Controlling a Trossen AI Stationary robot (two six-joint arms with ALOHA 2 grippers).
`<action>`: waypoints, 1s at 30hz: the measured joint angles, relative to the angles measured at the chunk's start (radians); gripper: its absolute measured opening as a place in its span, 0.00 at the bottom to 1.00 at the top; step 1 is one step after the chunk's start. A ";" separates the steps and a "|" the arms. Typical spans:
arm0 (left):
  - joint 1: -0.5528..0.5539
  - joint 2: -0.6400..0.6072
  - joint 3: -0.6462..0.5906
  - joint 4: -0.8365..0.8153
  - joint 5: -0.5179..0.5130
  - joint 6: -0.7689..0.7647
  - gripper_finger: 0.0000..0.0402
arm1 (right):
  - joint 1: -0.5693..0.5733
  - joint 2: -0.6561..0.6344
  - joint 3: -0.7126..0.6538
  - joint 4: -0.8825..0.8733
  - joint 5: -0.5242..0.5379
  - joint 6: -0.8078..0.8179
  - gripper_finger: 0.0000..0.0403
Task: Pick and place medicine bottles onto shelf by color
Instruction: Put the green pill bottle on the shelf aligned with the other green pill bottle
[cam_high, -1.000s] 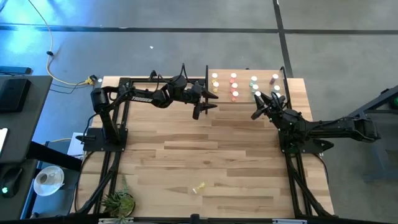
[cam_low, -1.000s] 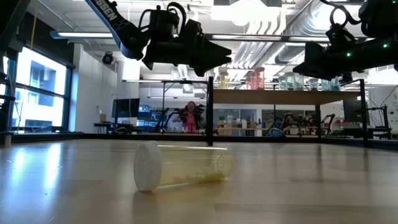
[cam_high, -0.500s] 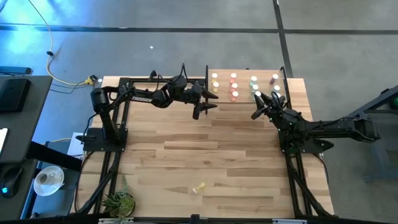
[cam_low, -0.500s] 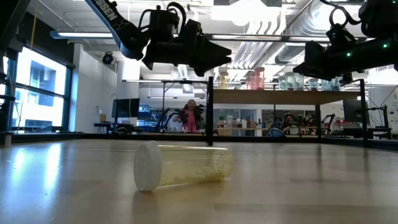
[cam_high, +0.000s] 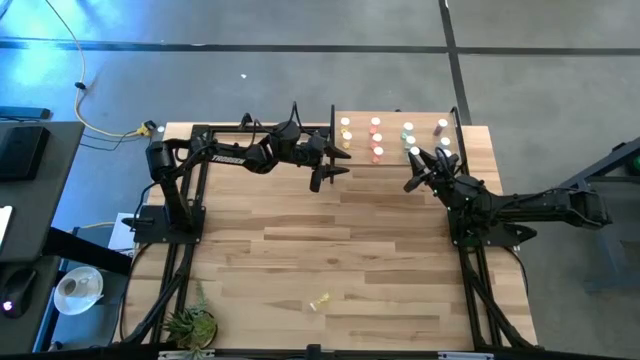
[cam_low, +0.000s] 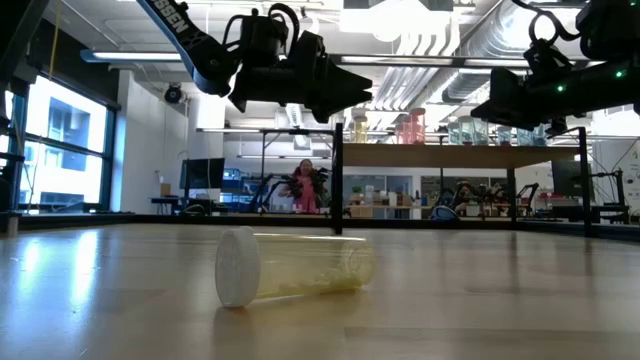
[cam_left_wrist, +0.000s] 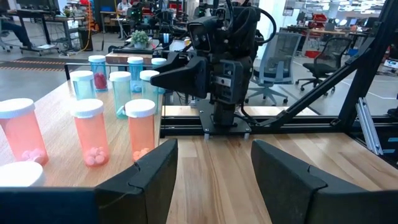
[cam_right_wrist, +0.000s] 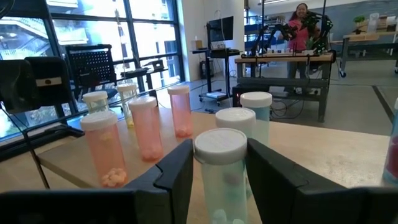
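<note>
Right gripper (cam_high: 415, 172) jaws either side of a teal bottle (cam_right_wrist: 221, 149) standing on the shelf (cam_high: 392, 158) among its own colour; clenched or just released, impossible to tell. Best lifted straight up, clear of neighbouring caps. Left gripper (cam_left_wrist: 214, 168) jaws parted, empty, near the pink bottles (cam_left_wrist: 90, 134). Yellow bottle (cam_low: 290, 265) lying on the striped wooden worktop (cam_high: 300, 220). Beyond, an open workshop with a person (cam_right_wrist: 301, 25) in pink.
</note>
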 joint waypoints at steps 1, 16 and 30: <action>0.000 0.000 0.000 0.000 0.000 0.000 0.49 | 0.000 0.000 0.000 -0.001 0.000 0.000 0.33; 0.000 0.000 0.000 0.000 0.000 0.000 0.49 | 0.000 0.000 0.000 -0.003 -0.001 0.011 0.33; 0.000 0.000 0.000 0.000 0.000 -0.007 0.49 | 0.000 0.000 0.000 -0.009 -0.001 0.019 0.45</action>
